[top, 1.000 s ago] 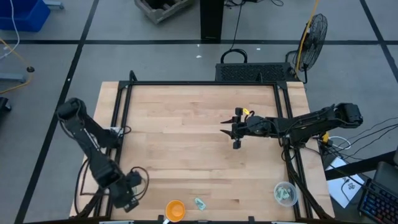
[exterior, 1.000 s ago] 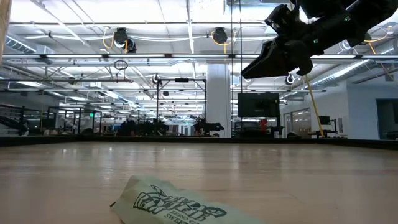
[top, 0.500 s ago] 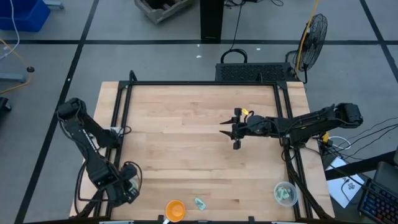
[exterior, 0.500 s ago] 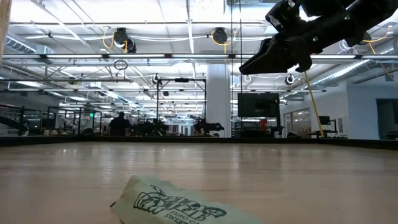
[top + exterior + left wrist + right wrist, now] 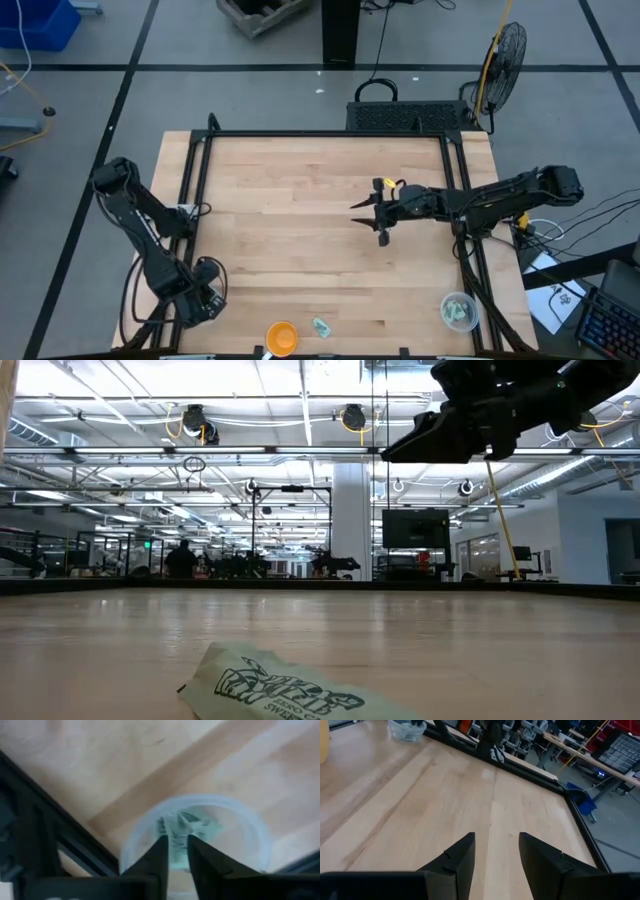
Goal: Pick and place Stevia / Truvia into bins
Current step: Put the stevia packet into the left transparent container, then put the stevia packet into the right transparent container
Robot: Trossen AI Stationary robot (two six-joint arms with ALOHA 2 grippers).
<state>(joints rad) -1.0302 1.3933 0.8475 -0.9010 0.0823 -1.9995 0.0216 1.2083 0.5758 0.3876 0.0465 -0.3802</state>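
My left gripper (image 5: 205,292) is at the table's near left corner, over a clear cup (image 5: 200,832) that holds pale green sachets. Its fingers are opening. My right gripper (image 5: 375,210) is open and empty, high above the middle of the table; it also shows in the low view (image 5: 440,435). One sachet (image 5: 321,327) lies flat on the table near the near edge, and it is close in the low view (image 5: 290,690). A second clear cup (image 5: 459,311) with sachets stands at the near right. My left gripper's two fingers point down over the cup's mouth. There are sachets in the cup, below the fingers. Whether the fingers have any part of a sachet between them, I cannot tell.
An orange bowl (image 5: 281,337) stands at the near edge, left of the loose sachet. A black metal frame (image 5: 195,180) runs along the table's left, far and right sides. Bare wood lies between the two arms.
My left gripper has moved a little down and toward the table's far edge and stands over the cup. My right gripper has risen a little and tipped closer to level, staying open.
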